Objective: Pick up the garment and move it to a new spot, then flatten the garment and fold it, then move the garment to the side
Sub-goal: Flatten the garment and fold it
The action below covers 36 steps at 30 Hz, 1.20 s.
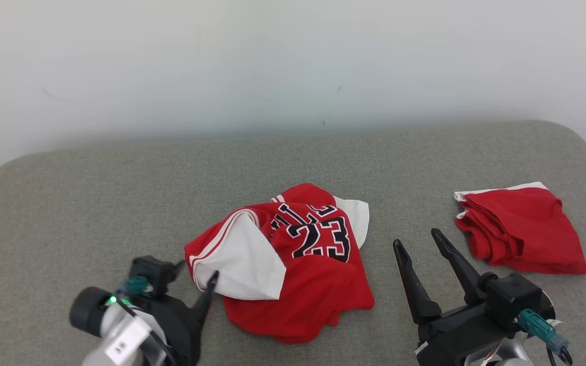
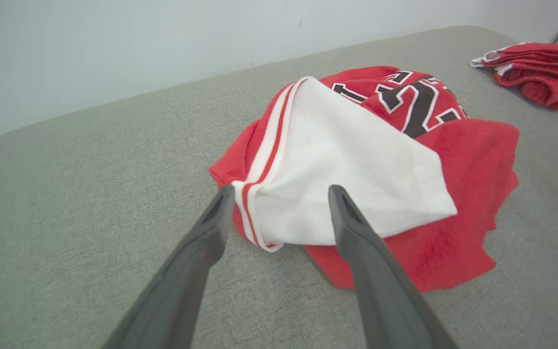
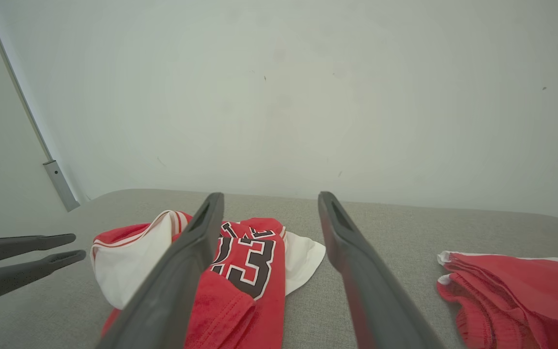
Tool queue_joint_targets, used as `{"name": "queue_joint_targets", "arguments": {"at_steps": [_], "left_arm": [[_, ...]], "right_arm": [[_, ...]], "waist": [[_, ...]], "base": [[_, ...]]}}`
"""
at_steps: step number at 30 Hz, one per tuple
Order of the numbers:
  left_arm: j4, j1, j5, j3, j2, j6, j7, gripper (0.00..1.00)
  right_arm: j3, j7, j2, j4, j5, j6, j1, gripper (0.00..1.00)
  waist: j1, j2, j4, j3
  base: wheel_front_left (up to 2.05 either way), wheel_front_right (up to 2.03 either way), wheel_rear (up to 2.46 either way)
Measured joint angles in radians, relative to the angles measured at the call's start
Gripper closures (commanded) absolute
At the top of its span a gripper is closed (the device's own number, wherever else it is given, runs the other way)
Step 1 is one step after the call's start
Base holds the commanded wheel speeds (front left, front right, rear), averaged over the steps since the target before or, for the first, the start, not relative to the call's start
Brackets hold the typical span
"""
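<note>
- Head view first: looking down on a crumpled red jersey (image 1: 293, 259), heaped about midway across the grey padded surface (image 1: 94, 203), number 23 face up, white lining flipped out on the robot's left side.
- Left gripper (image 1: 198, 270) right at that white flap, jaws spread wide, nothing held. From the left wrist view, straddling the striped hem corner, and touching or just clear of it, hard to call.
- Right gripper (image 1: 417, 237) parked just beside the jersey's other edge, jaws equally wide, empty, clear of the cloth.
- Not yet flattened, not yet folded; early going by the look of it.
- Danger one: closing on the top white layer alone, thanks to the bunched, doubled-over cloth. Likely result: a lopsided lift and a worse tangle.
- Danger two: pulling with one arm only and dragging the whole heap along the weave instead of spreading it.
- Danger three: drifting right into the second red garment (image 1: 522, 229), roughly folded and well apart near the right edge. Would muddle the two piles.
- Surface: grey woven upholstery with rounded corners, perhaps soft enough to swallow a fingertip pressed down hard.
- Room: plain pale wall (image 1: 272, 61) straight behind with a few faint scuffs, and a slim metal post (image 3: 56, 179) at the left of the right wrist view.
</note>
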Motion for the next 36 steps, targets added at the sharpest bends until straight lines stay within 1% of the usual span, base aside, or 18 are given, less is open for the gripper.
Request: {"name": "queue_joint_targets", "arguments": {"at_steps": [3,4,5,6,8,13,16,18,28,29,30,31,32,33,34,35,36], "left_arm": [[-0.041,0.019,0.036,-0.046,-0.010,-0.011,-0.007,0.00],[-0.067,0.022,0.052,-0.082,-0.025,-0.019,-0.007,0.00],[-0.067,0.022,0.052,-0.082,-0.025,-0.019,-0.007,0.00],[-0.083,0.022,0.065,-0.110,-0.041,-0.024,-0.006,0.00],[-0.087,0.022,0.091,-0.132,-0.048,-0.026,-0.004,0.00],[-0.069,0.020,0.122,-0.156,-0.048,-0.025,0.020,0.00],[-0.047,0.014,0.156,-0.158,-0.038,-0.007,0.032,0.00],[-0.040,0.006,0.159,-0.159,-0.037,0.001,0.036,0.00],[-0.008,-0.043,0.181,-0.175,-0.052,0.009,0.042,0.00],[-0.003,-0.043,0.182,-0.178,-0.053,0.009,0.047,0.07],[0.003,-0.043,0.181,-0.179,-0.052,0.009,0.049,0.22],[0.007,-0.043,0.182,-0.180,-0.052,0.009,0.049,0.57],[0.011,-0.043,0.182,-0.183,-0.051,0.009,0.053,0.66],[0.014,-0.043,0.181,-0.184,-0.051,0.008,0.053,0.70],[0.016,-0.043,0.181,-0.185,-0.050,0.004,0.054,0.67],[0.017,-0.043,0.181,-0.188,-0.050,-0.001,0.057,0.63],[0.018,-0.043,0.181,-0.191,-0.050,-0.003,0.057,0.40]], "right_arm": [[0.002,0.000,0.000,0.002,0.000,0.000,0.000,0.00],[0.002,0.000,0.000,0.003,0.000,0.000,0.001,0.00],[0.002,0.000,0.000,0.003,0.000,0.000,0.001,0.00],[0.001,0.000,0.000,0.003,0.000,0.000,0.002,0.00],[0.005,0.000,0.000,0.003,0.001,0.000,0.004,0.00],[0.018,0.000,0.002,0.002,0.001,0.002,0.004,0.00],[0.019,0.000,0.003,-0.003,0.001,0.002,0.004,0.00],[0.017,0.000,0.003,-0.004,0.001,0.002,0.004,0.00],[0.003,-0.006,0.003,-0.003,0.001,0.000,-0.001,0.00],[0.003,-0.007,0.003,-0.003,0.001,0.000,-0.002,0.00],[0.002,-0.007,0.003,-0.003,0.001,-0.002,-0.002,0.00],[0.001,-0.007,0.003,-0.002,0.001,-0.003,-0.003,0.00],[0.001,-0.008,0.003,-0.001,0.001,-0.003,-0.004,0.00],[0.001,-0.008,0.003,-0.001,0.001,-0.003,-0.004,0.00],[0.001,-0.008,0.003,0.000,0.001,-0.003,-0.004,0.00],[0.000,-0.008,0.003,0.000,0.001,-0.003,-0.004,0.00],[-0.001,-0.008,0.002,0.002,0.001,-0.003,-0.004,0.00]], "waist": [[0.0000,0.0000,0.003,-0.004],[0.0000,-0.0001,0.003,-0.005],[0.0000,-0.0001,0.003,-0.005],[-0.0001,0.0000,0.002,-0.005],[0.0000,0.0000,-0.001,-0.004],[0.0000,0.0001,-0.019,0.004],[0.0000,0.0000,-0.031,0.014],[0.0000,0.0000,-0.038,0.022],[0.0000,0.0001,-0.050,0.053],[0.0000,0.0001,-0.049,0.054],[0.0000,0.0001,-0.048,0.055],[0.0001,0.0001,-0.047,0.055],[0.0001,0.0001,-0.046,0.056],[0.0000,0.0001,-0.044,0.056],[0.0000,0.0001,-0.043,0.056],[0.0000,0.0001,-0.041,0.056],[0.0000,0.0001,-0.039,0.056]], "base": [[0.00,0.00,0.00],[0.00,0.00,0.00],[0.00,0.00,0.00],[0.00,0.00,0.00],[0.00,0.00,0.00],[0.00,0.00,0.00],[0.00,0.00,0.00],[0.00,0.00,0.00],[0.00,0.00,0.00],[0.00,0.00,0.00],[0.00,0.00,0.00],[0.00,0.00,0.00],[0.00,0.00,0.00],[0.00,0.00,0.00],[0.00,0.00,0.00],[0.00,0.00,0.00],[0.00,0.00,0.00]]}}
